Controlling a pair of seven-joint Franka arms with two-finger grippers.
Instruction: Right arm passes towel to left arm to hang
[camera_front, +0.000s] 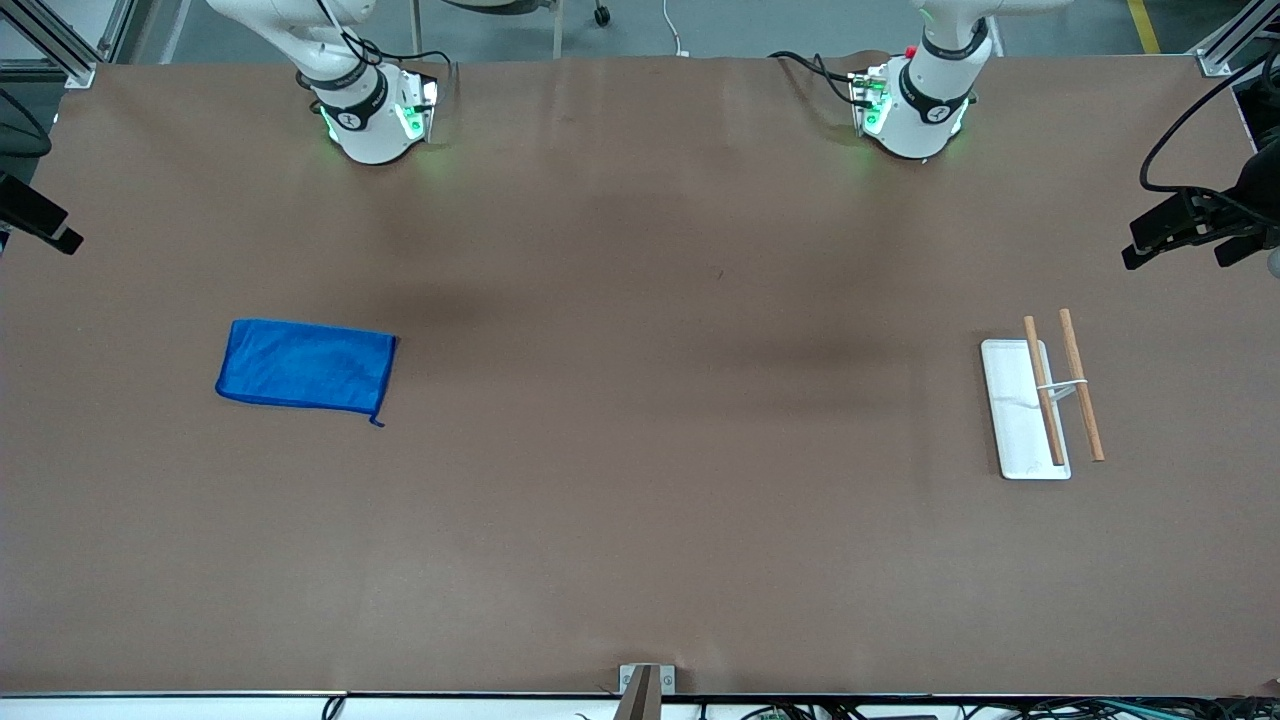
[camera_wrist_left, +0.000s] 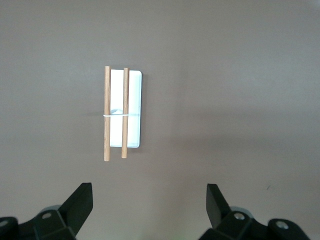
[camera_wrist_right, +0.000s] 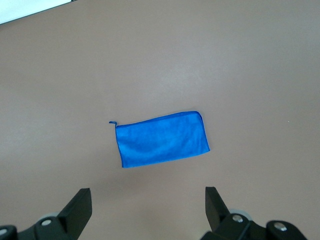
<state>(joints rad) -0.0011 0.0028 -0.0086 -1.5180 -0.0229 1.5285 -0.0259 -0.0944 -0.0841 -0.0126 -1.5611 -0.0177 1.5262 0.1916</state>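
Observation:
The blue towel lies flat on the brown table toward the right arm's end, its small loop at the corner nearest the front camera. It also shows in the right wrist view. My right gripper is open and empty, high over bare table beside the towel. My left gripper is open and empty, high over the table beside the white rack tray. In the front view the right arm's base and the left arm's base show; both grippers are at the edges of that view.
The white rack tray with two wooden rods stands toward the left arm's end. My black grippers reach in at both table ends. A metal bracket sits at the front edge.

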